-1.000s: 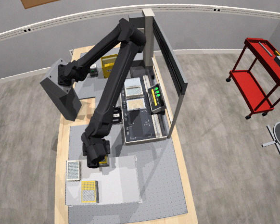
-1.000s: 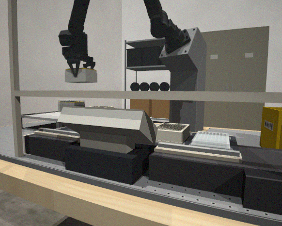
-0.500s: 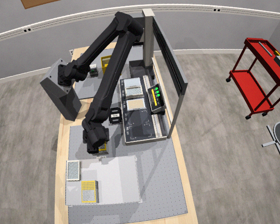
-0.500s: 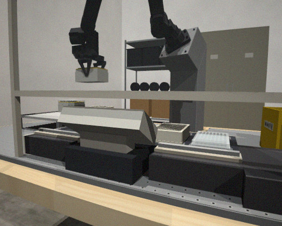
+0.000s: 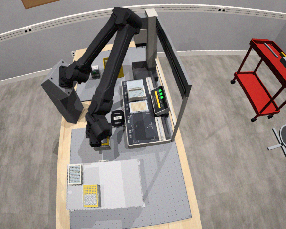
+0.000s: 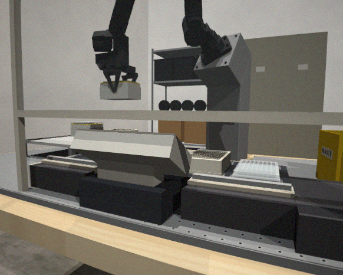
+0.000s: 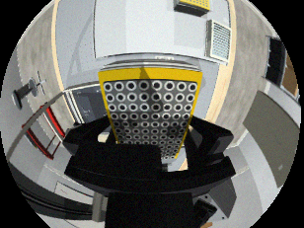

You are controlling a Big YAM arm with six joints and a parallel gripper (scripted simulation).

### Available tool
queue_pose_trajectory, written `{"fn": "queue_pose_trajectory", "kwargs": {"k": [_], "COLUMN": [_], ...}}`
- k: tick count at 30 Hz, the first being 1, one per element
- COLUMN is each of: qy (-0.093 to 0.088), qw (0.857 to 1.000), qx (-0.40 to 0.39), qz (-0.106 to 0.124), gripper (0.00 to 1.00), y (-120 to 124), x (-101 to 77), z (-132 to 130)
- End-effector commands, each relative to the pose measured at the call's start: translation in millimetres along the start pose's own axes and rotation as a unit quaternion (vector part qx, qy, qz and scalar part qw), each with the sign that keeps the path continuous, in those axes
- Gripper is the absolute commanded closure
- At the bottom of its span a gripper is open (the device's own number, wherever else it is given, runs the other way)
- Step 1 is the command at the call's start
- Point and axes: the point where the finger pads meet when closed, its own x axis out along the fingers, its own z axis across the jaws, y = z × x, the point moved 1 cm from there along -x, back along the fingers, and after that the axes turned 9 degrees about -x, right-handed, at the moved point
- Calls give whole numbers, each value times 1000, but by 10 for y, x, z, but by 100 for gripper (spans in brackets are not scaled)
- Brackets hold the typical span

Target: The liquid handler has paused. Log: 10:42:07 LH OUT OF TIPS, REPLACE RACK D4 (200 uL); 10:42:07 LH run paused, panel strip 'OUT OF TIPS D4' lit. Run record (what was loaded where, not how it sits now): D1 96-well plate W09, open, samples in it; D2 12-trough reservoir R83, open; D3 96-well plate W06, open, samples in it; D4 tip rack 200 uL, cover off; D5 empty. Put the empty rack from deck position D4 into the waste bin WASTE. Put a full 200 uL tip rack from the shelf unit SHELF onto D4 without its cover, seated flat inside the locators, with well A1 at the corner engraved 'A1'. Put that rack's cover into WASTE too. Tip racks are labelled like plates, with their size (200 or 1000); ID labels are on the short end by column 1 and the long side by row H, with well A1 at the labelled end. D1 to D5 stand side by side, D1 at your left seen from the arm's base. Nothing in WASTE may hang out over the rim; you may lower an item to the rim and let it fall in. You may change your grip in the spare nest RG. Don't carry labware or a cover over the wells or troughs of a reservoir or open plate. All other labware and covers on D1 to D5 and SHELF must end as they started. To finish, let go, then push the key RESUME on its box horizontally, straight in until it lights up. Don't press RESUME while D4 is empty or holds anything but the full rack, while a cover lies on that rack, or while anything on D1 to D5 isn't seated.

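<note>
From the top view, the black six-joint arm (image 5: 106,73) is reaching down over the grey perforated mat, and its black parallel gripper (image 5: 101,141) is carrying a yellow-framed 200 uL tip rack (image 5: 104,141), of which only a corner is peeking out beneath the wrist. Just beyond the jaws the dark spare nest (image 5: 117,118) is sitting, and past that the black deck (image 5: 140,128) is lying with two bare positions at the near end, probably D4 and D5, so the rack is likely heading there. On the other side of the jaws the pale grey shelf unit (image 5: 118,182) is bearing another yellow-framed rack (image 5: 90,195) and a white-framed rack (image 5: 74,174).

From the exterior view, the gripper (image 6: 116,79) is hanging high above the table with the rack (image 6: 120,89) level beneath it, well clear of the grey back of the liquid handler's display panel, the open tip-holed box (image 6: 210,161) and the clear well plate (image 6: 256,170). That height is probably keeping the load off the open labware. The yellow waste bin (image 6: 335,155) is standing far off to the side.

From the wrist view, the jaws are standing wide and pinching the rack (image 7: 151,109) across its body, one finger on each flank. Its holes are showing ringed tips, and no cover is visible on it. The shelf racks are lying ahead of the jaws.
</note>
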Motion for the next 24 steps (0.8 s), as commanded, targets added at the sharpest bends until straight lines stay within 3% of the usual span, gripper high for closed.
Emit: {"fn": "queue_pose_trajectory", "kwargs": {"k": [1,11,16,24], "qy": [-9,-11,0,-6], "qw": [1000,1000,1000,1000], "qx": [-6,-7,13,-11], "qz": [-9,-11,-9,-9], "gripper": [100,100,100,100], "y": [-136,-192,-166,-167], "x": [-46,-64,-39,-37], "z": [292,701,513,594]}}
